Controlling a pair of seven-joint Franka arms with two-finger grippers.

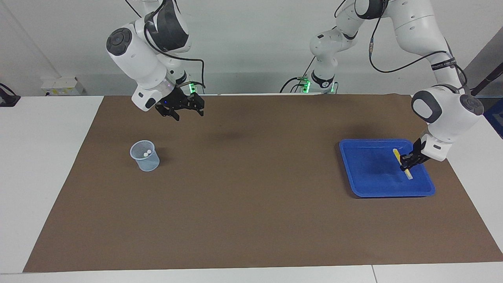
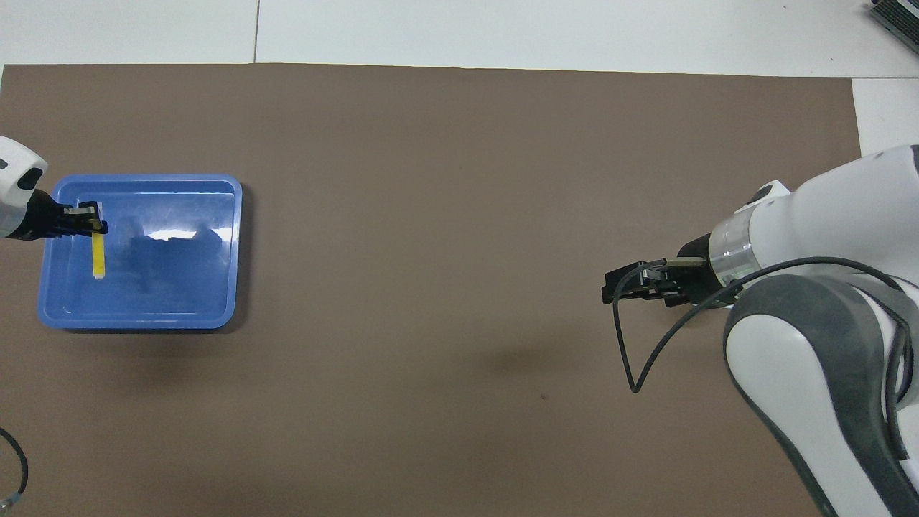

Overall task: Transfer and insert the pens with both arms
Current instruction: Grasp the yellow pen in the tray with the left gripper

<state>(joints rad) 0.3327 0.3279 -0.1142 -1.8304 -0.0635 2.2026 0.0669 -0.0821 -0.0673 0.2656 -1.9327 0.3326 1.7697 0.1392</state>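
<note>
here, left gripper point(image 1: 407, 162) clamped on yellow pen point(image 1: 401, 163) over blue tray point(image 1: 369, 184), right gripper point(image 1: 181, 110) spread open, no readable writing

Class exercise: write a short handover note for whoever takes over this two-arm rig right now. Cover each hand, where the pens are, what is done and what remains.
Left hand: shut on the yellow pen, lifted just above the blue tray at the left arm's end.
Right hand: open, empty, hanging in the air over the brown mat; the cup is farther from the robots than it.
Mesh cup: at the right arm's end, two whitish cap ends showing inside.
Done: two pens appear to be in the cup.
Left: pass the yellow pen to the right hand and insert it in the cup.
</note>
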